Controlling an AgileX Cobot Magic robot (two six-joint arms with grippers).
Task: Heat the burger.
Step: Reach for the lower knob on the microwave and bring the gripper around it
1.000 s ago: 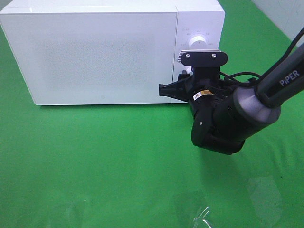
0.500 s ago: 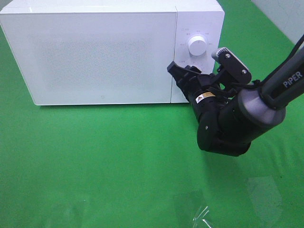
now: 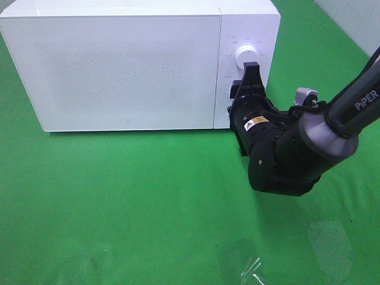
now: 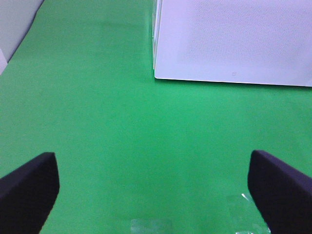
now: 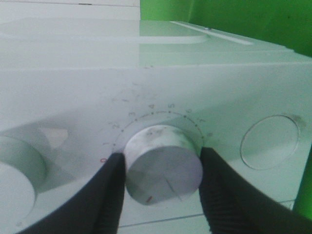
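My right pincer point(image 5: 162, 158) is clamped on the lower dial point(image 5: 165, 178) of the white microwave point(image 3: 127, 71), with a finger point(image 5: 109, 195) pressed against each side of it. In the high view that arm point(image 3: 332, 119) reaches in from 3 o'clock. The microwave sits at 11 o'clock on the green counter point(image 3: 119, 202), with its door closed. My left pincer point(image 4: 155, 165) hangs spread wide, holding nothing, above the counter near the microwave's front. The burger shows in no view, so I cannot tell where it is.
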